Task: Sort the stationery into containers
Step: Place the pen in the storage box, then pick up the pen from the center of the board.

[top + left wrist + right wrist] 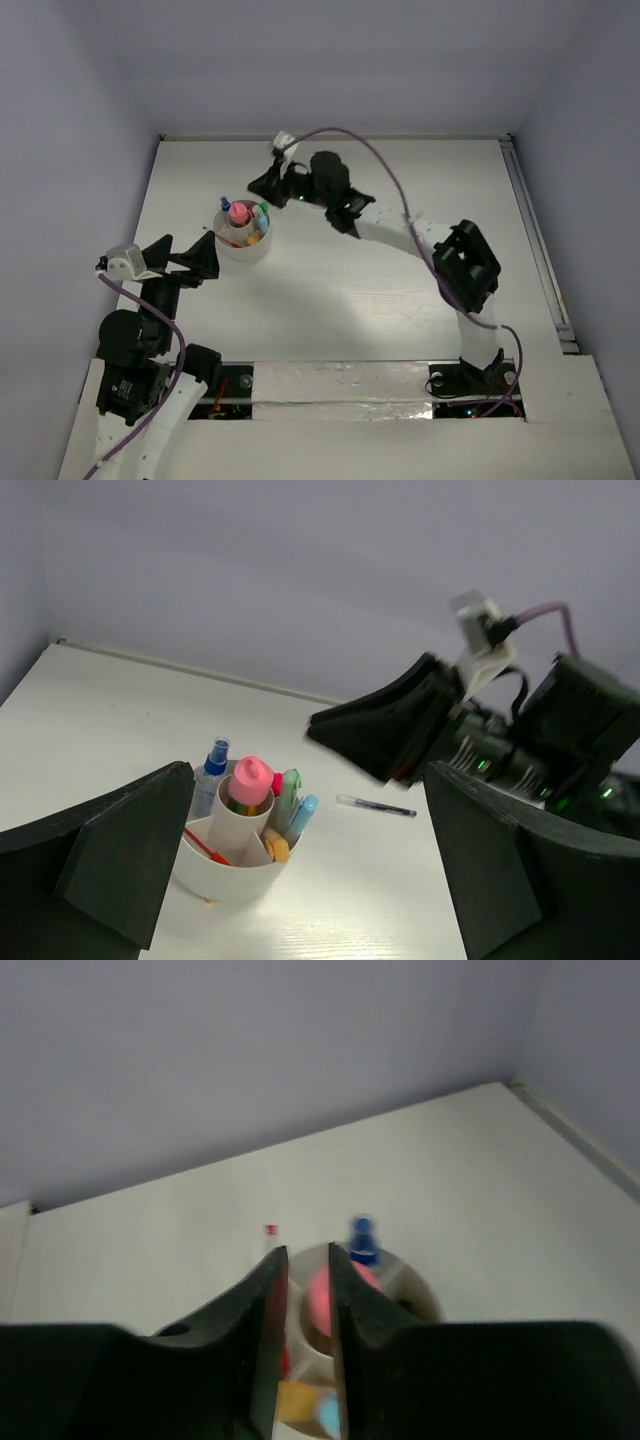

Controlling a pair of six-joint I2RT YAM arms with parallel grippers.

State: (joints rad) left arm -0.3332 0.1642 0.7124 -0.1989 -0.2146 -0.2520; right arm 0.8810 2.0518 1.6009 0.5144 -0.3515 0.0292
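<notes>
While the left arm sits folded at the near left of the white counter (360, 300), its left tool (186, 257) points right toward the cup. Its two black fingers are spread wide apart, with nothing between them.

Just right of those fingertips, left of the counter's middle, stands the short round white cup (247, 252). It has a central tube and compartments around it. A pink marker (251, 778) stands upright in the tube. A blue-capped spray bottle (215, 760) leans at the cup's far left side. A green marker (290, 785) and a light-blue marker (304, 807) stand together on the right side, with an orange marker (272, 845) nearer. A thin red pen (204, 845) lies slanted in the near left compartment, one end sticking out over the rim.

Past the cup, between it and the right arm, a thin pen (375, 806) lies flat on the counter. It looks dark, but the colour is hard to make out.

Reaching in from the near right, the right arm holds the right tool (308, 1275) above the counter, just far and right of the cup. Its fingers are a narrow gap apart and appear to grip nothing. The pink marker and the blue cap show below them.
</notes>
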